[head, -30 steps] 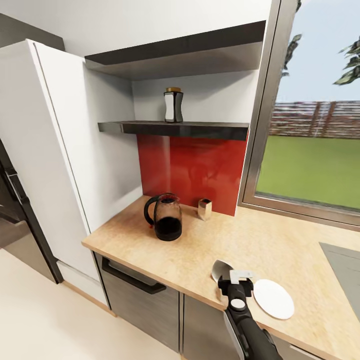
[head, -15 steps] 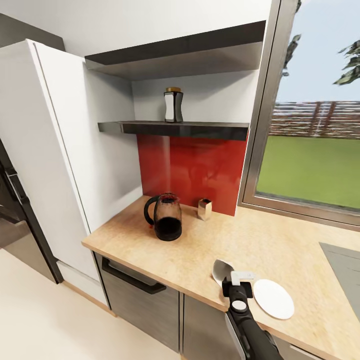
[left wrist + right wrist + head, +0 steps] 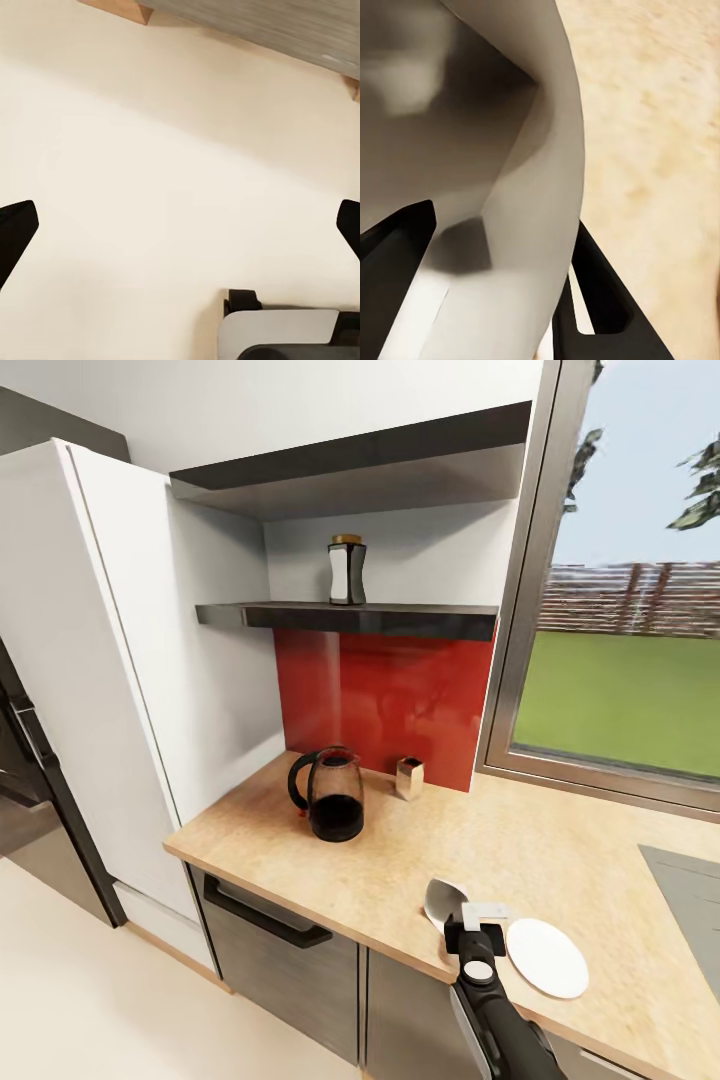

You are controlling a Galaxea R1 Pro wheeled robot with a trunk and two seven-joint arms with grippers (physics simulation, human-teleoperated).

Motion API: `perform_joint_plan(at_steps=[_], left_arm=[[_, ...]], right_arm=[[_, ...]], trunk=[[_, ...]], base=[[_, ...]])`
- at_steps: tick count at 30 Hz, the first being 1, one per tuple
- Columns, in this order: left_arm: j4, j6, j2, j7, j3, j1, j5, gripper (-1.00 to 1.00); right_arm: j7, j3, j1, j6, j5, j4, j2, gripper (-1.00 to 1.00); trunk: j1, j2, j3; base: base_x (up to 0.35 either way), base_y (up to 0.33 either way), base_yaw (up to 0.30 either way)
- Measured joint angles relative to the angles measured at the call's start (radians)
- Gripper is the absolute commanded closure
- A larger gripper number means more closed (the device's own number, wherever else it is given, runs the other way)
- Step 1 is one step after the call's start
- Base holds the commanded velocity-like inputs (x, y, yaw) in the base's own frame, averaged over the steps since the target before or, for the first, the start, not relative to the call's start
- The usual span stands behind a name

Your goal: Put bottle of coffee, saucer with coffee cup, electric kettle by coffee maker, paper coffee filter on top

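The bottle of coffee (image 3: 347,570) stands on the dark kitchen shelf (image 3: 400,618). Below it, the glass electric kettle (image 3: 330,795) sits on the kitchen countertop (image 3: 520,840) near the red backsplash. My right gripper (image 3: 462,915) is shut on the white coffee cup (image 3: 440,900), tilted just above the counter's front edge, left of the white saucer (image 3: 547,957). Up close, the cup (image 3: 472,112) sits between the black fingers (image 3: 592,292). My left gripper (image 3: 180,232) hangs open over the cream floor. The coffee maker and paper coffee filter are out of view.
A small tan box (image 3: 409,778) stands by the backsplash right of the kettle. A tall white cabinet (image 3: 100,660) bounds the counter's left end. The grey sink (image 3: 690,900) is at far right, under a large window (image 3: 620,660). Grey cabinet fronts (image 3: 290,960) lie below.
My right gripper with the cup has barely moved. Nothing else has moved.
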Motion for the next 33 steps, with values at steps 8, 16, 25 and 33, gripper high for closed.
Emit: perform_joint_plan(at_steps=[8,16,25,33], left_arm=[[0.000,0.000,0.000,0.000,0.000,0.000,0.000,-1.00],[0.000,0.000,0.000,0.000,0.000,0.000,0.000,-1.00],[0.000,0.000,0.014,0.002,0.000,0.000,0.001,-1.00],[0.000,-0.002,0.015,0.008,0.000,0.000,0.001,-1.00]], right_arm=[[0.000,0.000,0.000,0.000,0.000,0.000,0.000,1.00],[0.000,0.000,0.000,0.002,0.000,-0.001,0.000,1.00],[0.006,-0.001,0.000,0.011,-0.013,-0.258,0.000,1.00],[0.010,0.008,0.000,0.025,-0.014,-0.356,0.000,1.00]], trunk=[[0.000,0.000,0.000],[0.000,0.000,0.000],[0.000,0.000,0.000],[0.000,0.000,0.000]], base=[[0.000,0.000,0.000],[0.000,0.000,0.000],[0.000,0.000,0.000],[-0.099,-0.090,0.000]])
